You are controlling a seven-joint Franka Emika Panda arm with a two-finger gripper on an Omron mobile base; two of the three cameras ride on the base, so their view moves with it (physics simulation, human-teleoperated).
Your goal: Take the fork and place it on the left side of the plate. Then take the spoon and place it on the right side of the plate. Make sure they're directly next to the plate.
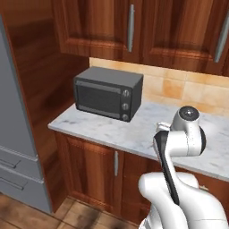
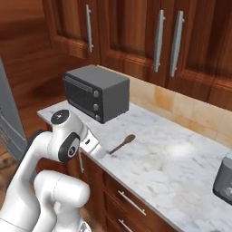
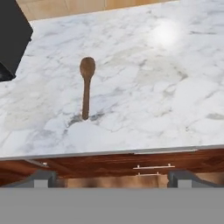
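Gripper (image 3: pixel 112 178) fingers (image 3: pixel 41 178) are seen spread wide, nothing pinched. Spoon (image 3: pixel 86 85) is laid on marble counter (image 3: pixel 166 96); oven (image 2: pixel 96 92) is cropped, no lettering legible.

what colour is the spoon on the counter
Brown, like wood. The spoon shows best in the hand view, lying on the white marbled counter.

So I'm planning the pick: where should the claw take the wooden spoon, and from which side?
Probably the middle of the handle, coming straight down from above. The spoon lies flat on the marble counter, so only its top is free. The handle is slim and straight, so the open claw could span it crosswise, while the oval bowl is wider and rounded.
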